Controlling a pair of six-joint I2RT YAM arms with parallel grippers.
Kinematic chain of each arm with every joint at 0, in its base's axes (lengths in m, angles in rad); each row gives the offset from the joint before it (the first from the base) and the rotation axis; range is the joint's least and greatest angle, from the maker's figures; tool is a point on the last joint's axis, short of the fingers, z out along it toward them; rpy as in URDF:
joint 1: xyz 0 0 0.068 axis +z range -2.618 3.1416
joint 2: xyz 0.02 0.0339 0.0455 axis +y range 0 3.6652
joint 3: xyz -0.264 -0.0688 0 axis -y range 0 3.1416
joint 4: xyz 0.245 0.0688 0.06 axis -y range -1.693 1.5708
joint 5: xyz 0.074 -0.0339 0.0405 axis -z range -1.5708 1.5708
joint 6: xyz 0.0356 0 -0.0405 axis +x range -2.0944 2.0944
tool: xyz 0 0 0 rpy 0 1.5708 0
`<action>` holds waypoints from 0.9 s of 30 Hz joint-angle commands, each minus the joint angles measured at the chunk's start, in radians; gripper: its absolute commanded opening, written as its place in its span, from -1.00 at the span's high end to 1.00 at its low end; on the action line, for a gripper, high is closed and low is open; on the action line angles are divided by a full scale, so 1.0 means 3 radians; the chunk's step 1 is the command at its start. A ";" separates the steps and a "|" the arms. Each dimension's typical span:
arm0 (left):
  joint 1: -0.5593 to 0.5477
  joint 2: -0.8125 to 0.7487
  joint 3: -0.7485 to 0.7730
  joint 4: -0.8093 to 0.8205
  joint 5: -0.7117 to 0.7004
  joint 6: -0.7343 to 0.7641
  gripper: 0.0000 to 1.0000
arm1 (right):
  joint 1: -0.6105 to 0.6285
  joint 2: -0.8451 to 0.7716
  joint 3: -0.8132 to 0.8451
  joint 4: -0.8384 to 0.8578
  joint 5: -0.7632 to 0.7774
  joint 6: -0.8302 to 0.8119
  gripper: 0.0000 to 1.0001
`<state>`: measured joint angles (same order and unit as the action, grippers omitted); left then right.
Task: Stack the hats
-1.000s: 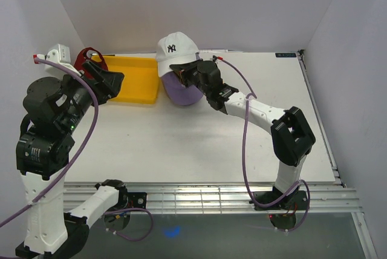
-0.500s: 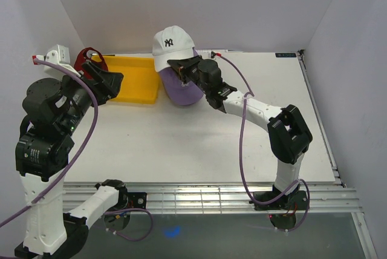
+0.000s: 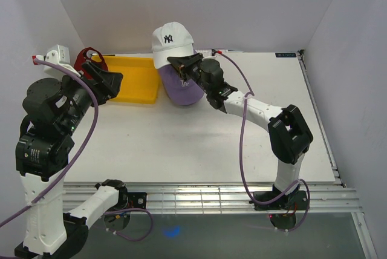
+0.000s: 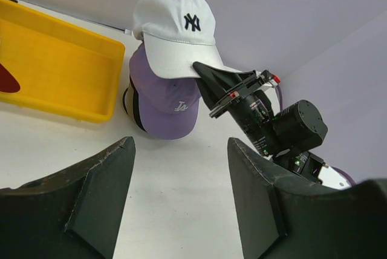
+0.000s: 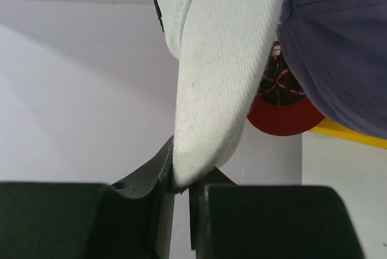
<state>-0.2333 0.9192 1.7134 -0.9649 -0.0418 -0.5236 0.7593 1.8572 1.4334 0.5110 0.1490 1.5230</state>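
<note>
One white hat (image 5: 217, 89) in right gripper (image 5: 181, 187) (pinch clear only wrist-side).

The white table (image 3: 181, 144) carries a flat yellow tray (image 3: 136, 83) at its back left. Just beside the tray's right end sits a lavender cap (image 3: 181, 92) (white LA lettering), over something dark that meets the tabletop.

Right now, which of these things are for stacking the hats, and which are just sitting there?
For the job:
- white cap, its brim pinched by the right end effector
- lavender cap, just below the white one
- red cap

Just lying about:
- yellow tray
</note>
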 commanded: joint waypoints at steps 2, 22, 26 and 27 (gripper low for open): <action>-0.0015 -0.0021 -0.0015 0.0005 -0.0024 0.0032 -0.46 | -0.0015 -0.0264 -0.0084 0.0408 -0.0016 -0.0086 0.84; -0.0015 -0.0042 -0.0122 0.0010 -0.0050 0.0043 -0.46 | -0.0010 -0.0668 -0.1101 0.0838 -0.0041 0.0026 0.84; -0.0015 -0.0027 -0.0133 0.0016 -0.0045 0.0048 -0.46 | -0.0010 -0.0704 -0.1392 0.1001 -0.0087 0.0164 0.84; -0.0015 -0.0027 -0.0133 0.0016 -0.0045 0.0048 -0.46 | -0.0010 -0.0714 -0.1504 0.1037 -0.0082 0.0195 0.84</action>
<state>-0.2333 0.9150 1.6764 -0.9653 -0.0452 -0.5224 0.7582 1.6932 1.0328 0.7132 0.1360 1.5425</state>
